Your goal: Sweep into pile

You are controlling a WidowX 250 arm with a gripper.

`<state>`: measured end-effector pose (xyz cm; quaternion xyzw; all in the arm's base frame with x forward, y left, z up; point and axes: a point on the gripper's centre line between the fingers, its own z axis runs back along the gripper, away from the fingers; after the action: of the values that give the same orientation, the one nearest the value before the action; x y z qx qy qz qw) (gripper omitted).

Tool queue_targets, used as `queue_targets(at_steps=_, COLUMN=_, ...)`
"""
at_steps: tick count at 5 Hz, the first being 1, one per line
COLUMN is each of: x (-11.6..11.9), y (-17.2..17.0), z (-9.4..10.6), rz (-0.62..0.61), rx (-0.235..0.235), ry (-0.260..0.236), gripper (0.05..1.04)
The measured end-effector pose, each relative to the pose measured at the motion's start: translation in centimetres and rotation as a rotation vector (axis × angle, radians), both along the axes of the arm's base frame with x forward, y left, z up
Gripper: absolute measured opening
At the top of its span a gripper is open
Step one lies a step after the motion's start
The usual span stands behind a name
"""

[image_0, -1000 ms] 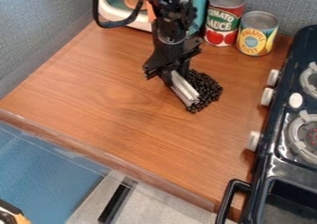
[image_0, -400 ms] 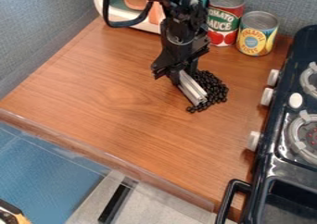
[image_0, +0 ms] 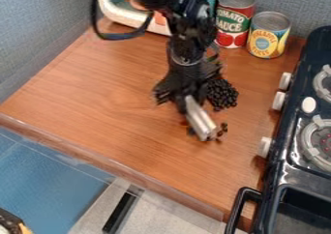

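Slantwise, silver bar [image_0: 200, 118] toward lower right

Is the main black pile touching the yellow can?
Apart. The camera view shows a strip of counter between the pile and the yellow can.

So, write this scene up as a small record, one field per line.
gripper: over the middle of the wooden counter, holding a silvery bar
bar: slanting down from the gripper, its far end by a few loose dark pieces
main pile: small dark pieces clustered beside the bar, toward the stove
strays: a few dark pieces around the bar's far end, apart from the main pile
cans: red-and-green can and yellow-and-blue can, upright at the back
stove: black, at the image's right
task status: not all in one pile
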<state>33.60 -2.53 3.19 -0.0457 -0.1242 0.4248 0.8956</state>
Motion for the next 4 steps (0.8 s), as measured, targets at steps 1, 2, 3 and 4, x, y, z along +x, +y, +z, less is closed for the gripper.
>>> queue_targets(at_steps=1, x=-0.9, y=2.2, z=3.6, rz=0.028, rx=-0.024, ry=-0.046, gripper=0.366)
queue_targets(at_steps=2, x=-2.6, y=2.7, z=7.8, rz=0.001, rx=-0.064, ry=-0.108, gripper=0.365)
queue_targets(at_steps=3, x=-5.4, y=3.8, z=10.5, rz=-0.001, rx=-0.092, ry=-0.126, gripper=0.365)
queue_targets(at_steps=4, x=-8.5, y=4.0, z=9.5, rz=0.046, rx=-0.111, ry=-0.067, gripper=0.365)
